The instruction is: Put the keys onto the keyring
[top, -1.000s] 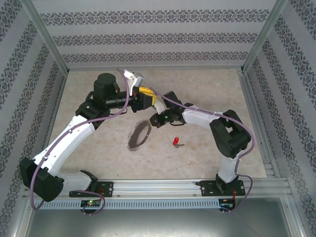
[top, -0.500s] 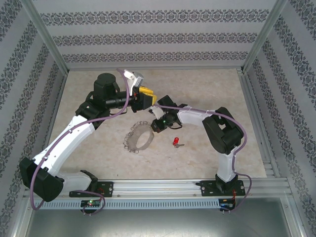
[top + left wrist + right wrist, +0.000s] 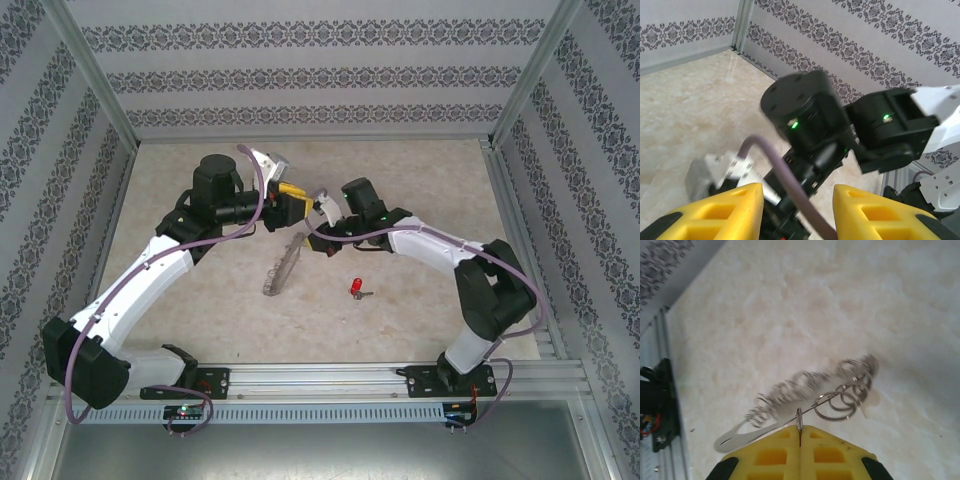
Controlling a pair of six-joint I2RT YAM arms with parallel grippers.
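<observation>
The keyring (image 3: 282, 266), a thin silvery loop fringed with small rings, hangs tilted and edge-on above the table in the top view. My right gripper (image 3: 310, 238) holds its upper end. In the right wrist view, the yellow fingers (image 3: 830, 450) of my right gripper (image 3: 800, 436) are shut on the keyring (image 3: 812, 385), pinching one small ring of it. The key (image 3: 355, 288), with its red head, lies on the table just right of the ring, untouched. My left gripper (image 3: 298, 197) hovers close behind the right wrist. My left gripper (image 3: 797, 215) stands open with nothing held.
The beige table (image 3: 430, 170) is walled by patterned panels on three sides. A metal rail (image 3: 330, 380) carrying both arm bases runs along the near edge. The right arm's black wrist (image 3: 805, 115) and a purple cable (image 3: 790, 185) sit directly in front of the left fingers.
The right gripper has lifted and turned the keyring from a flat open loop to edge-on. Its wrist swung toward the back of the table. The left arm barely shifted and the key stayed put.
</observation>
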